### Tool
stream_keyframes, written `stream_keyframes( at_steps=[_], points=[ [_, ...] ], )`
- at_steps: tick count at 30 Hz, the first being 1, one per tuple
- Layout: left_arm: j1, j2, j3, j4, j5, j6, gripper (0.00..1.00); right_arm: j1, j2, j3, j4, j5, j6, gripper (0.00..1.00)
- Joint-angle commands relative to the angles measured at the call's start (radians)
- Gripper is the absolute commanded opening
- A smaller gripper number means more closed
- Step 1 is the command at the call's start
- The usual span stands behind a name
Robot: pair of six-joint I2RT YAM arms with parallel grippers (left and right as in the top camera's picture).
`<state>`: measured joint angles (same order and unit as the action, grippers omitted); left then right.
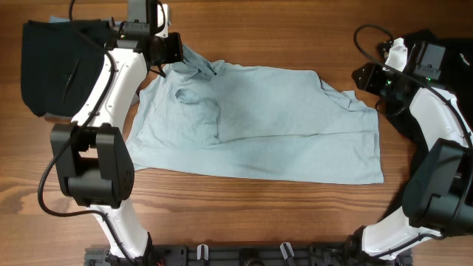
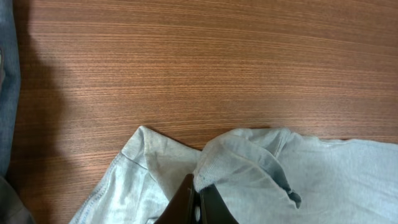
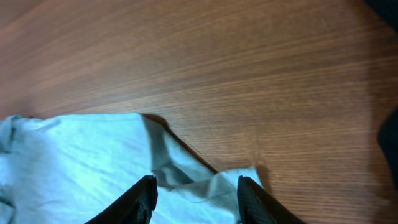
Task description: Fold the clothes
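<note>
The pale light-blue T-shirt lies spread flat across the middle of the wooden table, folded lengthwise. My left gripper is at its top left corner, shut on a fold of the shirt's fabric, as the left wrist view shows. My right gripper is open at the shirt's top right corner; in the right wrist view its fingers straddle the crumpled corner without closing on it. A black garment lies at the far left.
Another dark cloth lies under the right arm at the right edge. A bit of blue fabric shows at the left edge of the left wrist view. A black rail runs along the table's front.
</note>
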<state>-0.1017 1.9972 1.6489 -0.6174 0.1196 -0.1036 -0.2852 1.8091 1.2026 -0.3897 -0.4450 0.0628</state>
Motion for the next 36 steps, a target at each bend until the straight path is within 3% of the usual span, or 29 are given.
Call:
stream_keyframes(
  at_steps=[1, 7, 18, 22, 25, 36],
  points=[
    [0.001, -0.013, 0.008, 0.0, -0.005, -0.01, 0.04, -0.004, 0.051, -0.005, -0.004, 0.093, 0.024, 0.47],
    [0.001, -0.013, 0.008, 0.0, -0.005, -0.01, 0.04, -0.004, 0.146, -0.006, -0.004, 0.085, 0.023, 0.45],
    [0.001, -0.013, 0.008, 0.0, -0.005, -0.01, 0.04, -0.003, 0.212, -0.007, 0.001, 0.048, 0.018, 0.34],
    [0.001, -0.013, 0.008, 0.0, -0.005, -0.01, 0.04, -0.003, 0.216, -0.007, 0.031, 0.048, 0.019, 0.25],
    [0.001, -0.013, 0.008, 0.0, -0.005, -0.01, 0.04, -0.003, 0.216, -0.007, 0.058, 0.047, 0.019, 0.04],
    [0.001, -0.013, 0.008, 0.0, -0.005, -0.01, 0.04, -0.011, 0.154, 0.016, 0.088, 0.01, 0.016, 0.04]
  ],
)
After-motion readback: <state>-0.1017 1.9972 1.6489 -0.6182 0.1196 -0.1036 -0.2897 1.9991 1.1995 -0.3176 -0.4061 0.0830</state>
